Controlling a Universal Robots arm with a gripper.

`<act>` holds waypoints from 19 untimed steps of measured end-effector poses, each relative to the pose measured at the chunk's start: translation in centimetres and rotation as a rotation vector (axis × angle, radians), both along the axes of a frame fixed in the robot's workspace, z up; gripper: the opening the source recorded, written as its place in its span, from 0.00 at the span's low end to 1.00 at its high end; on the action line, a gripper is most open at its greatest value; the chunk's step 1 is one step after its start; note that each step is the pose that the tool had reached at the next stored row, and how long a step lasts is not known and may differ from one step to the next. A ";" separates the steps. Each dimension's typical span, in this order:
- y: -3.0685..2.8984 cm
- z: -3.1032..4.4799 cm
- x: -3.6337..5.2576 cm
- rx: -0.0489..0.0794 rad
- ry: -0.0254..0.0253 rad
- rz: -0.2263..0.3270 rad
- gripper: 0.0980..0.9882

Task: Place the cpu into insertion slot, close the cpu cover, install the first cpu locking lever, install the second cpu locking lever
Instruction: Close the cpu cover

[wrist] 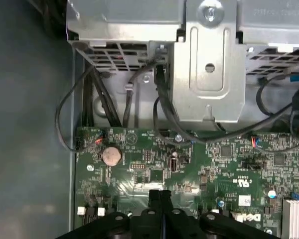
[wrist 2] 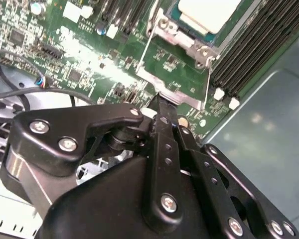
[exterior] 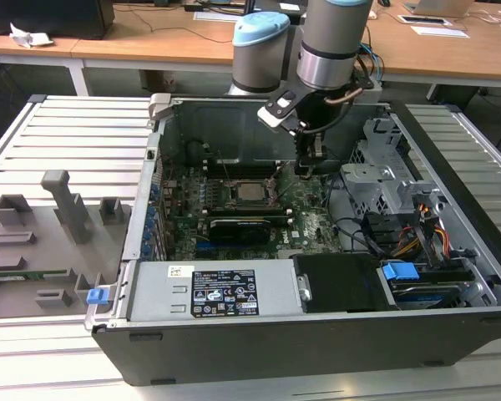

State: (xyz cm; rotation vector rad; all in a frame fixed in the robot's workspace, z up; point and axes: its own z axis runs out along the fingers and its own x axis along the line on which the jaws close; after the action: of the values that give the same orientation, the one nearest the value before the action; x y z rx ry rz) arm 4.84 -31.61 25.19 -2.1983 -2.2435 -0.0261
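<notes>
Silver-grey, the cpu (exterior: 250, 192) sat in the insertion slot (exterior: 235, 197), just above the centre of the exterior view, inside the open computer case (exterior: 234, 347). The gripper (exterior: 306, 165) hung just to the exterior view's right of it, its black fingers (wrist 2: 162, 130) pressed together with no gap. In the second wrist view their tips met the free edge of the cpu cover (wrist 2: 175, 94), which stood tilted up off the slot, with the green motherboard (wrist 2: 174, 64) showing through its window. They did not pinch that edge.
</notes>
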 end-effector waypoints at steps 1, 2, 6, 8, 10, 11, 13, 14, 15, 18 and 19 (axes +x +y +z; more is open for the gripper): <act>0.00 -0.04 -0.47 0.000 0.0000 0.000 0.01; 0.00 -0.12 -1.03 0.000 0.0000 0.001 0.01; 0.00 -0.49 -2.12 0.000 0.0001 0.003 0.01; 0.00 -0.71 -2.52 0.000 0.0000 0.003 0.01; 0.00 -0.84 -2.91 0.000 0.0000 0.004 0.01; 0.00 -0.89 -3.09 0.000 0.0000 0.005 0.01; 0.00 -1.00 -3.55 0.000 0.0000 0.006 0.01; 0.00 -1.03 -3.72 0.000 0.0001 0.006 0.01; 0.00 -1.10 -4.04 0.000 0.0000 0.007 0.01; 0.00 -1.36 -4.59 0.000 0.0001 0.008 0.01; 0.00 -1.46 -4.75 0.000 0.0000 0.008 0.01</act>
State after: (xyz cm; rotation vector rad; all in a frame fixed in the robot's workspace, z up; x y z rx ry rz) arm 0.09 -31.61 23.74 -2.1891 -2.2524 -0.0261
